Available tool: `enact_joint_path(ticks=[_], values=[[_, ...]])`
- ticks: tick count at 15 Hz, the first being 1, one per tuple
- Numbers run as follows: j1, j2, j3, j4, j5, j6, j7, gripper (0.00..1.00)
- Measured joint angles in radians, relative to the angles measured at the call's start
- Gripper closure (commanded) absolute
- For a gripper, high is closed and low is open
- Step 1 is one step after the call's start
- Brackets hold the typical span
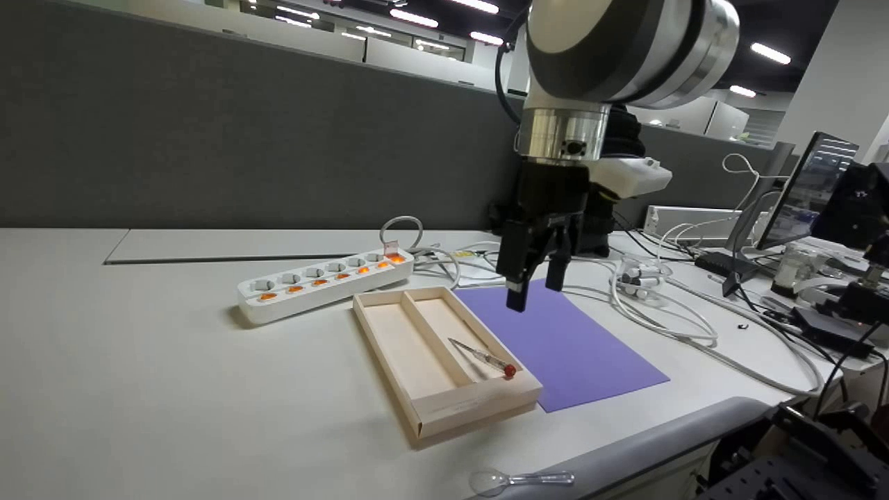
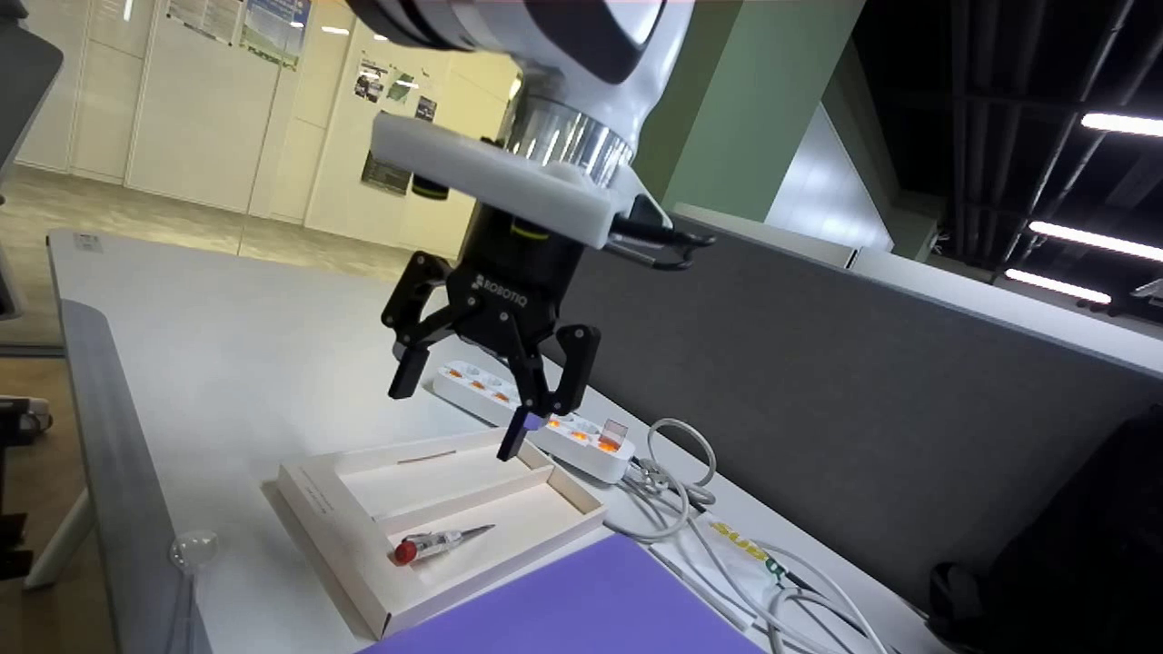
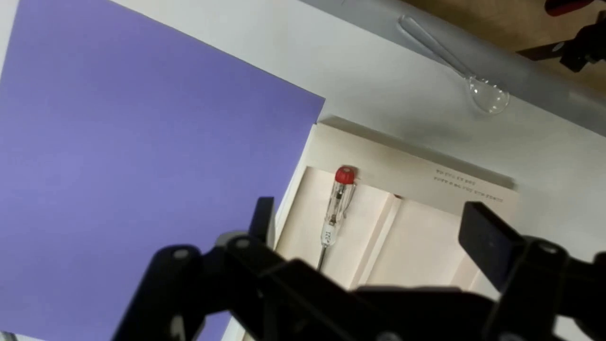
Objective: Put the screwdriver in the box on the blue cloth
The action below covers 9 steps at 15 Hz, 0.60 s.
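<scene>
Lying mostly left of the wide-spread Robotiq gripper in the wrist view, the blue-violet cloth is seen; below the gripper, the red-capped tester screwdriver is laid in the cloth-side compartment of the light wooden tray.

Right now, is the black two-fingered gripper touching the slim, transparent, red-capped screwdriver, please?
Apart: in both exterior views, the open gripper hangs above the screwdriver with a gap between.

Red-capped screwdriver inside divided box
</scene>
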<state>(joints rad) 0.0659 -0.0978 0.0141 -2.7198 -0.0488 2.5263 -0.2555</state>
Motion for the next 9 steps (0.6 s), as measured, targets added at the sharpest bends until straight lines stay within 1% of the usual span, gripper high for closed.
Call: enact_joint_path(ticks=[4,7,9], values=[[0.006,0.119,0.023,0.002,0.02,0.147,-0.008,0.0],[0.004,0.199,0.039,0.009,0.063,0.216,-0.04,0.0],[-0.001,0.24,0.049,0.017,0.072,0.245,-0.049,0.0]])
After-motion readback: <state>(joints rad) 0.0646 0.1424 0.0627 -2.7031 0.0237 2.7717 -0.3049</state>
